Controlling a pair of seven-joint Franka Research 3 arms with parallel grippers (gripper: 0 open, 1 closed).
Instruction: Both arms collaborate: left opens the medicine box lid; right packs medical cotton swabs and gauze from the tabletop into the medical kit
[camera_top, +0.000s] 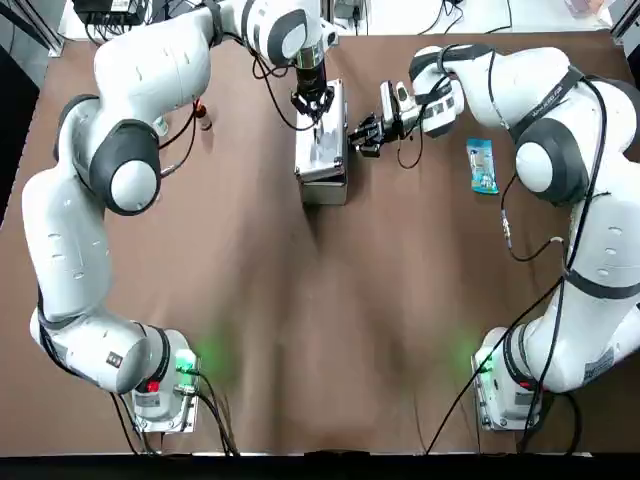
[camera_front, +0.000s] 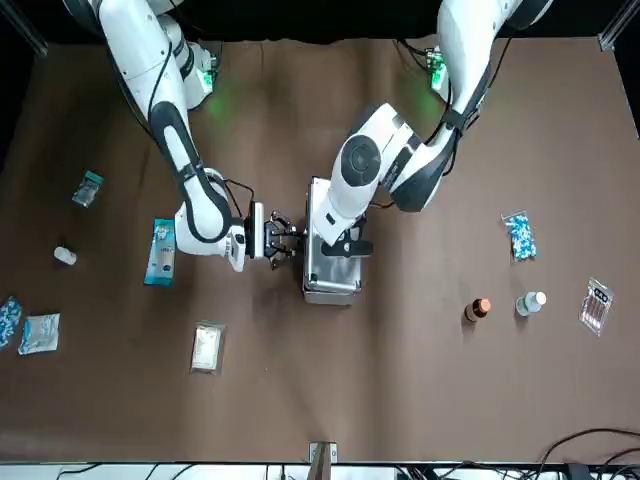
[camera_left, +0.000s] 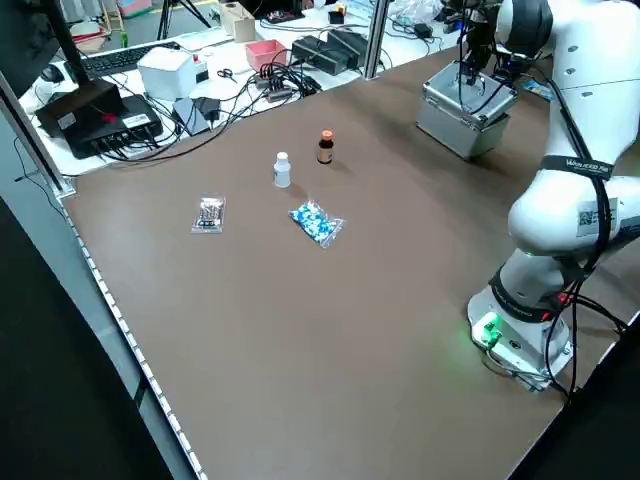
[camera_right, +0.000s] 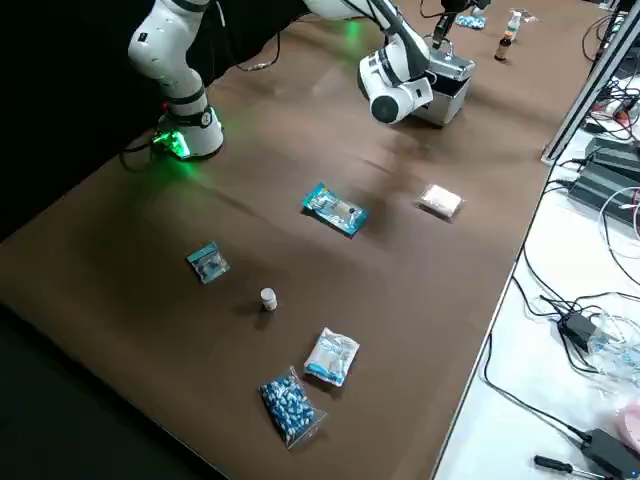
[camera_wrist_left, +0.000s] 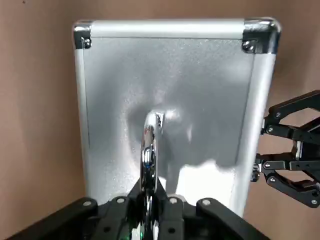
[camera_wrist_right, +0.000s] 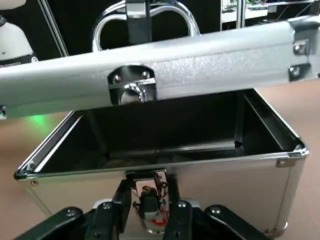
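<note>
- Two grips: left end effector (camera_wrist_left: 148, 192) clamped on handle (camera_wrist_left: 148, 150); right end effector (camera_wrist_right: 151, 182) closed about latch (camera_wrist_right: 162, 182).
- Medicine box lid (camera_wrist_right: 220, 65), beneath left: likely stiff, light; lift by handle.

A robotics lab: two jointed robot arms (camera_top: 75, 230) flank a brown bench (camera_top: 300, 400); at the left side view's upper left, a keyboard (camera_left: 130, 58) sits among tangled cables (camera_left: 225, 110).
</note>
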